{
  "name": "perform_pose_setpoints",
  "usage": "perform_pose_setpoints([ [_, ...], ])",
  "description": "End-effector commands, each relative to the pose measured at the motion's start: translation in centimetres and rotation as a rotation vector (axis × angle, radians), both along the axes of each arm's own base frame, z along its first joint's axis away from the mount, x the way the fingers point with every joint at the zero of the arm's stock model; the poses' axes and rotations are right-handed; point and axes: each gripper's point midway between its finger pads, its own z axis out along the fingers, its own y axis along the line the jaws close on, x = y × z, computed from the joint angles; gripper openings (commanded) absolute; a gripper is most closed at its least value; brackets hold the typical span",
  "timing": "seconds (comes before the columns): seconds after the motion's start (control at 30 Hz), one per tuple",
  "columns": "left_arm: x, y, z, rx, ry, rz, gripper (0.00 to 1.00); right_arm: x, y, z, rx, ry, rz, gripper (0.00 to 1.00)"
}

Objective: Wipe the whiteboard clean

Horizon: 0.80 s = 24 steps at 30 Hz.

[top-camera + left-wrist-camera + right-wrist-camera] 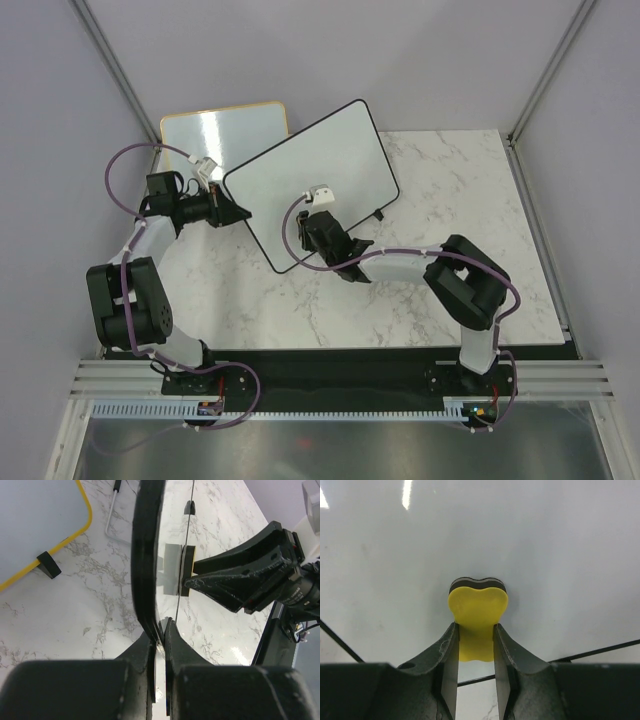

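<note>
The whiteboard (pixel 310 180), white with a thin black frame, is tilted up off the marble table; its face looks blank. My left gripper (pixel 238 212) is shut on the board's left edge (pixel 145 570), pinching the frame between its fingertips (pixel 172 640). My right gripper (pixel 322 222) is shut on a yellow eraser (pixel 477 615) with a dark felt layer, and presses it against the board's white face (pixel 545 545). The eraser also shows in the left wrist view (pixel 186 570), against the board.
A smaller yellow-framed whiteboard (pixel 222 128) leans at the back left; its black foot (pixel 48 564) shows in the left wrist view. A thin bent metal rod (pixel 114 505) lies on the marble behind the board. Walls close in the back and the sides.
</note>
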Motion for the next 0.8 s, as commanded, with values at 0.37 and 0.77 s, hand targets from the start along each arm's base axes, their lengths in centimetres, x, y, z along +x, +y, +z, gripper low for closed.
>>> perform_pose_setpoints([
  [0.37,1.9,-0.6,1.3,0.103,-0.179,-0.031,0.02,5.1,-9.5,0.9,0.002,-0.042,-0.305,0.00],
  [0.77,2.3,-0.9,1.4,0.098,-0.173,-0.030,0.02,10.5,-15.4,2.4,-0.121,-0.122,-0.296,0.00],
])
